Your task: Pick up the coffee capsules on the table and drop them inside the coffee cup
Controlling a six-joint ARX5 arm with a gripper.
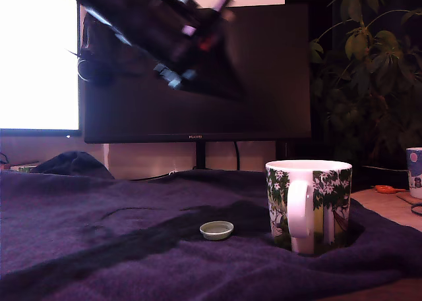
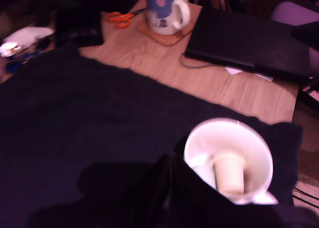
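Observation:
The coffee cup point(image 1: 308, 205), a white mug printed with green trees, stands on a dark purple blanket point(image 1: 99, 235) at the exterior view's right. A whitish-green round coffee capsule point(image 1: 216, 230) lies on the blanket just to the mug's left in that view. From the wrist view I look down into the mug point(image 2: 199, 133), where a cream tapered capsule point(image 2: 229, 174) lies inside. My gripper point(image 2: 169, 198) is a dark, blurred mass well above the mug and off to its left in the exterior view, and its jaws are too dark to read. The arm point(image 1: 171, 44) is a blurred streak high above the blanket.
A black monitor point(image 1: 198, 83) and a plant point(image 1: 369, 70) stand behind. On the wooden table point(image 2: 209, 78) beyond the blanket are a white cup with blue pattern point(image 2: 167, 8), orange scissors point(image 2: 119, 18) and a dark laptop point(image 2: 249, 38).

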